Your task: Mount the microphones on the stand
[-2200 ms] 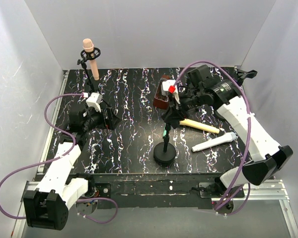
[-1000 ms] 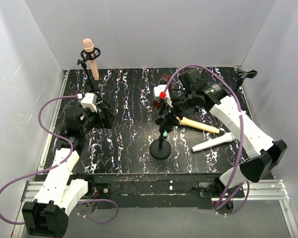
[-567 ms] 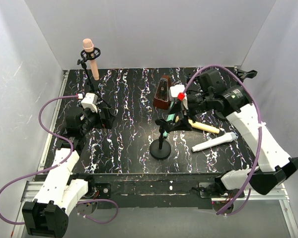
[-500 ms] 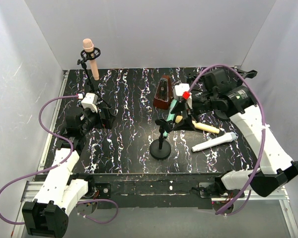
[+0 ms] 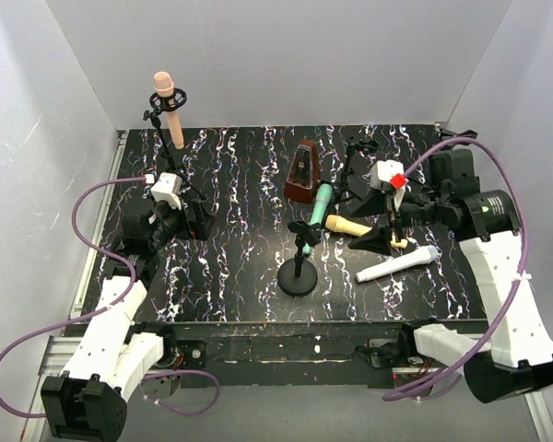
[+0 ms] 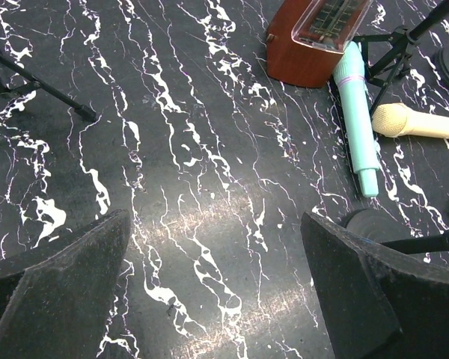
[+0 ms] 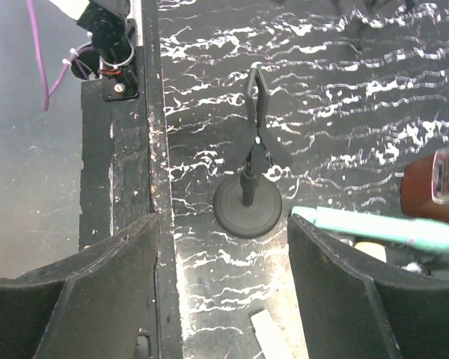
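right hand [image 7: 223, 295] hovering apart, empty | left hand [image 6: 217, 299] gaping, idling | best: gripping teal microphone [image 5: 321, 204] mid-handle, aligning with round-base stand [image 5: 298, 274] clip

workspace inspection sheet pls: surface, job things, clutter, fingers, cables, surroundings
surface: black tabletop with white veining
job's things: pink microphone upright in the far-left stand; teal microphone, yellow microphone and white microphone lying loose; round-base stand clip empty; tripod stand by the metronome also looks empty
clutter: brown metronome beside the teal microphone
fingers: left fingers wide apart, empty; right fingers apart, empty, right of the round-base stand
cables: purple cables looping beside both arms
surroundings: white walls on three sides
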{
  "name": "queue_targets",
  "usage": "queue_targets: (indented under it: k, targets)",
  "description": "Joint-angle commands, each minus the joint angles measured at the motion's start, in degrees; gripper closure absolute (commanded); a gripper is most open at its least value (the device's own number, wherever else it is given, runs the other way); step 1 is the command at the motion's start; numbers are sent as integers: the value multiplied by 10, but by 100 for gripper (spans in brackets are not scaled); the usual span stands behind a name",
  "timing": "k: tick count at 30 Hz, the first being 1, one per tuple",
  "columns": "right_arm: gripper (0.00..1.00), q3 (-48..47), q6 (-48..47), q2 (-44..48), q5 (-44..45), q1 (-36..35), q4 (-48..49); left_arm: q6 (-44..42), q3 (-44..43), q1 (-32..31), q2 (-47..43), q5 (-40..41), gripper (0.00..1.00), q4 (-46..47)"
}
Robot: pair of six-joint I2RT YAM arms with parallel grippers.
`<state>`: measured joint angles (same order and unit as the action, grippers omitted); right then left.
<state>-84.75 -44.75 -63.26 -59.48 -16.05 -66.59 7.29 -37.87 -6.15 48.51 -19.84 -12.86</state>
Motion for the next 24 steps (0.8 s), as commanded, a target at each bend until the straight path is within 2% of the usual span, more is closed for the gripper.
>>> queue_targets:
  k: [1, 9, 14, 24]
  targets:
    - [24, 51, 33, 46, -37, 59, 22, -4, 6, -2, -18, -11, 2, 10]
    - [23, 162, 93, 106, -33, 143, 81, -3, 5, -2, -23, -19, 2, 12]
    - [23, 206, 104, 122, -23, 171, 99, -3, 6, -2, -26, -22, 2, 13]
    - [23, 244, 117, 104, 55, 179, 131, -3, 6, -2, -34, -29, 2, 13]
